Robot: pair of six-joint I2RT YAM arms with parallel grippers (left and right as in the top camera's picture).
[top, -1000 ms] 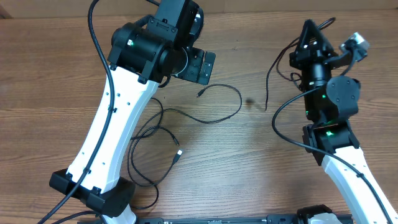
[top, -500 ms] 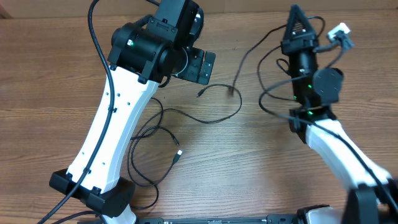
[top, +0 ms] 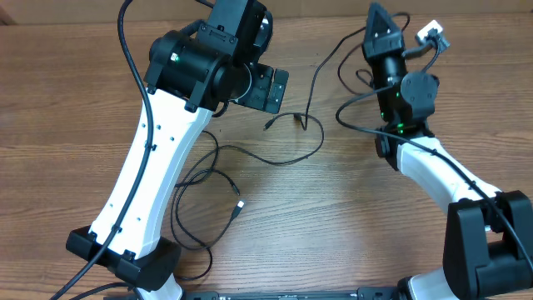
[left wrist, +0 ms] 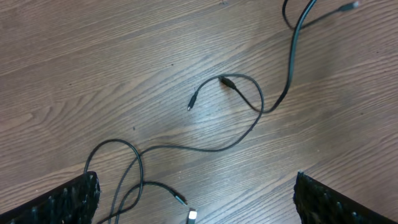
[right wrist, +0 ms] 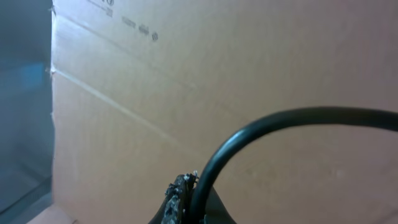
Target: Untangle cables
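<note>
Cables (left wrist: 211, 150) loose on table (left wrist: 93, 62) beneath left fingers (left wrist: 68, 202) — spread wide, one cable (top: 317, 70) clenched in right fingers (top: 377, 18)

The cables (top: 275, 163) are thin and black. One plug (left wrist: 192, 216) between the left gripper's fingers (left wrist: 68, 200) has a white tip. Those fingers are black with tiny bumps. The table (top: 75, 108) is brown wood with darker stripes. The left arm (top: 154, 175) and right arm (top: 441, 179) are white with black joints and small green lights (top: 176, 57). Past the black right gripper (top: 376, 17) is a light brown box (right wrist: 280, 56) with dark print.
</note>
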